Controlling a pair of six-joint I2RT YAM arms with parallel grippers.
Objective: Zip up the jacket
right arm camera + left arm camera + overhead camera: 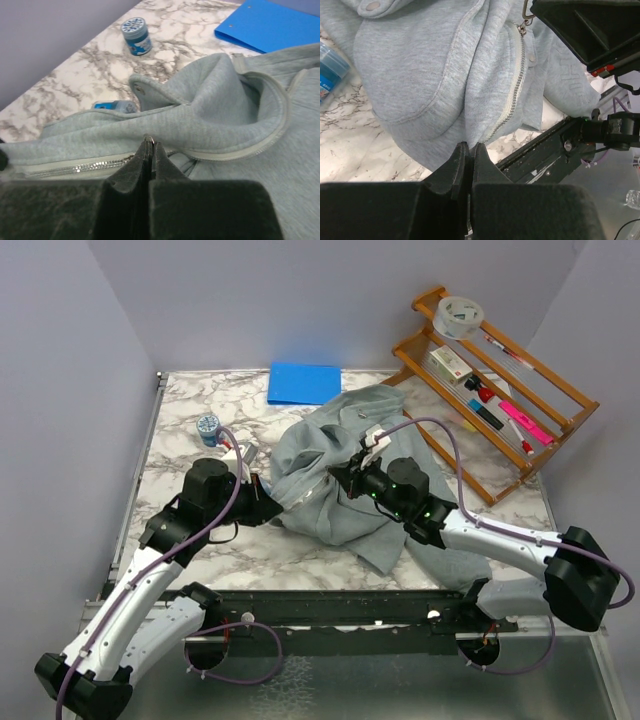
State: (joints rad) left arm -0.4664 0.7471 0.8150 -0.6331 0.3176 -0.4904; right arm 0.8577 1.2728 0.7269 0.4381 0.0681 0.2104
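The light grey-green jacket [335, 440] lies bunched in the middle of the marble table. My left gripper [268, 508] is shut on the jacket's bottom hem beside the zipper's foot, as the left wrist view [469, 146] shows. The closed zipper [512, 95] runs up from there to the slider. My right gripper [338, 478] is shut on the metal zipper pull [149, 138], with joined teeth [75, 169] to its left and the open collar edges [235, 152] to its right. The hood [225, 90] lies beyond.
A blue folder [304, 383] lies at the back of the table. A blue-lidded jar [207, 428] stands at the left, and a blue-labelled bottle [112, 105] lies against the jacket. A wooden rack [520, 405] with pens and a tape roll [459, 316] stands at the right.
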